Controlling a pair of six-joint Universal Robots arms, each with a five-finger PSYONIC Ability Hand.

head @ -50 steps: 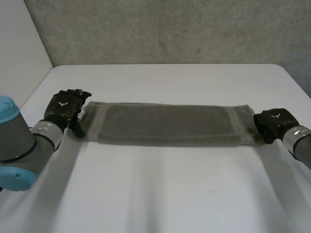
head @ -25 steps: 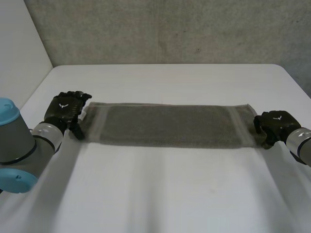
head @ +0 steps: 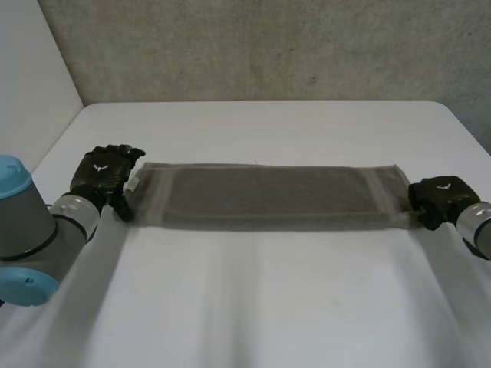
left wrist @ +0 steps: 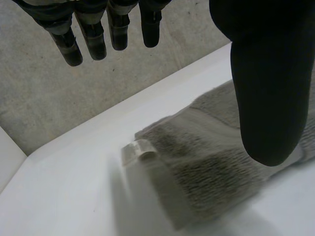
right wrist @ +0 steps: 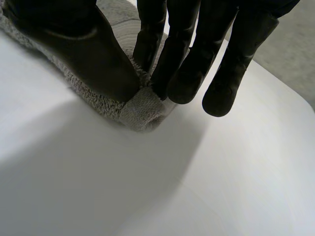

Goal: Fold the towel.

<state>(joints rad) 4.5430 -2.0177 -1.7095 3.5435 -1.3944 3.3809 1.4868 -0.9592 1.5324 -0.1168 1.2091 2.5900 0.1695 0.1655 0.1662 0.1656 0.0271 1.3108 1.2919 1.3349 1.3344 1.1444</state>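
A grey-brown terry towel (head: 268, 197) lies flat on the white table (head: 268, 307), long axis left to right. The right hand (head: 437, 195) pinches its near right corner between thumb and fingers. The left hand (head: 103, 172) hovers at the left end, fingers straight and apart, gripping nothing.

Matte black left hand (head: 103, 172) and matte black right hand (head: 439, 193) are noted, each marked with a small white emblem (head: 99, 164) on the back. Left fingers (left wrist: 91, 34) are banded with grey segments; left thumb (left wrist: 266, 88) is covered in smooth black. Grey cylindrical left arm (head: 34, 230) is capped with light-blue cap (head: 11, 172). Grey right wrist (head: 476, 221) is noted.
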